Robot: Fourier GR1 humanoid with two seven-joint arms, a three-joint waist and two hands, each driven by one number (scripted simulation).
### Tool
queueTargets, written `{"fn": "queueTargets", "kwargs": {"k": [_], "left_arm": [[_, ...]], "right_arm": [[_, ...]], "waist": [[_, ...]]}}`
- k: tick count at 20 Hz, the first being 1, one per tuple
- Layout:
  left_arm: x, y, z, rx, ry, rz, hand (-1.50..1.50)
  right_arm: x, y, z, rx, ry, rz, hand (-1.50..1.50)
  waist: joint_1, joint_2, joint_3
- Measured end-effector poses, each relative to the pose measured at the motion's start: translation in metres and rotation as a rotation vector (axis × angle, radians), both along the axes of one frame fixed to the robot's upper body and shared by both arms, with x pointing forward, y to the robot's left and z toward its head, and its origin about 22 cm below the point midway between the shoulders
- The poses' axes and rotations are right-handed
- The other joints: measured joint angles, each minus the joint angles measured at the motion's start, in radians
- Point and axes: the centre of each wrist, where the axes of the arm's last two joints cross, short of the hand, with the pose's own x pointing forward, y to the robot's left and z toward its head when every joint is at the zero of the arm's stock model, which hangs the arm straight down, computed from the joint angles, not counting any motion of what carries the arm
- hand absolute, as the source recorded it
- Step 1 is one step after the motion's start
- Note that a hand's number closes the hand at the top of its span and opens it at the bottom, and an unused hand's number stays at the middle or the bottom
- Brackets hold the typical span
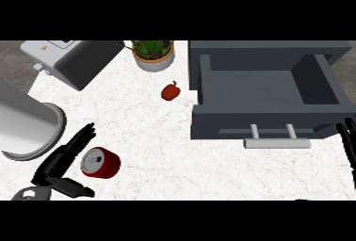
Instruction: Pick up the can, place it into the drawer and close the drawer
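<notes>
Looking down from the head view, I see my left hand [61, 164] nearest me at the lower left, spread open with its fingers straight and angled up toward the far side and its thumb pointing right below. The can [101, 162] stands on the white counter [160, 141] in the gap between fingers and thumb, just beside the fingers; I cannot tell whether they touch it, and nothing is gripped. Its red wall carries no writing I can read. My right hand [348, 141] shows at the right edge, fingers up, open and holding nothing. Farther off, the grey drawer [264, 84] stands pulled open, its handle [276, 143] facing me. Beyond lie a red pepper [171, 91], a potted plant [153, 54] and a toaster [69, 59].
</notes>
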Motion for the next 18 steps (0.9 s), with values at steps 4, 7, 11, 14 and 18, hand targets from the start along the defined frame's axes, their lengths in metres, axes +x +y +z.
{"fn": "queueTargets", "kwargs": {"k": [4, 7, 11, 14, 18], "left_arm": [[0.006, -0.010, -0.002, -0.007, -0.001, -0.010, -1.50], [0.004, -0.014, -0.005, -0.008, -0.006, -0.011, -1.50], [0.010, -0.024, -0.008, -0.017, -0.002, -0.024, -1.50], [0.017, -0.033, -0.008, -0.034, 0.003, -0.030, -1.50], [0.018, -0.048, -0.010, -0.044, -0.002, -0.052, -1.50]], "right_arm": [[-0.001, 0.000, -0.004, -0.002, 0.006, 0.002, -1.50], [-0.005, -0.001, -0.002, -0.007, 0.003, 0.002, -1.50], [-0.001, 0.004, 0.002, -0.003, -0.001, -0.001, -1.50], [-0.007, 0.006, 0.005, 0.003, 0.003, 0.000, -1.50], [-0.007, 0.000, 0.005, 0.007, 0.002, -0.002, -1.50]], "waist": [[0.001, 0.000, 0.000], [0.001, 0.000, 0.000], [0.002, 0.000, 0.000], [0.001, 0.000, 0.000], [0.001, -0.001, 0.001]]}}
